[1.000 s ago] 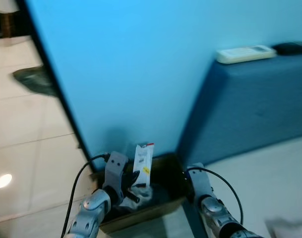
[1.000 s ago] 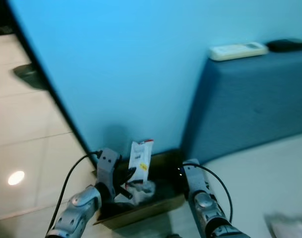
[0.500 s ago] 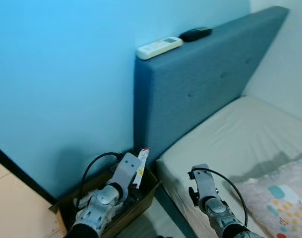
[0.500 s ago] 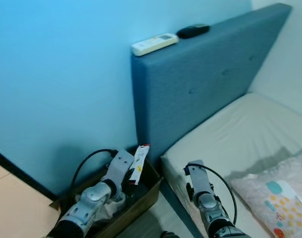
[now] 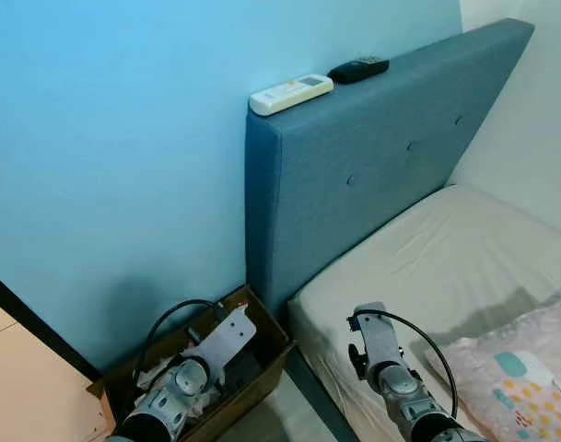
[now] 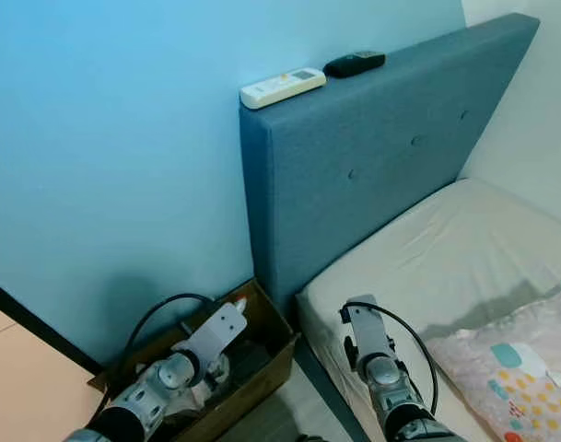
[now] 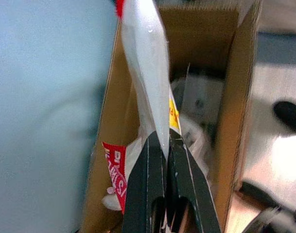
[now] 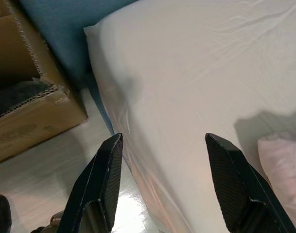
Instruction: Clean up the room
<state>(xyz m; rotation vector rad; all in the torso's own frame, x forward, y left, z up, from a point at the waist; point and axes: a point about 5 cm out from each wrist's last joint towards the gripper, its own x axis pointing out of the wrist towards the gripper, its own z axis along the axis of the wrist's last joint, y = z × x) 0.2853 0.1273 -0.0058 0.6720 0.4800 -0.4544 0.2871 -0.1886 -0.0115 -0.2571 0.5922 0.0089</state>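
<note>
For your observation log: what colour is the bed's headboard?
Blue-grey headboard, clearest in the left eye view.

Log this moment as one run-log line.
left end effector: shut on wrapper, over cardboard box | right end effector: open, above mattress

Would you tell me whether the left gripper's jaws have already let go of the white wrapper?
No, the left gripper is shut on the white wrapper, holding it above the cardboard box.

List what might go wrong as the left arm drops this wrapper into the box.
The left gripper is shut on the white wrapper, which stands tall over the cardboard box; released from here, it may tip over the wall. The box already holds crumpled trash, so the wrapper could perch on top and slide out.
</note>
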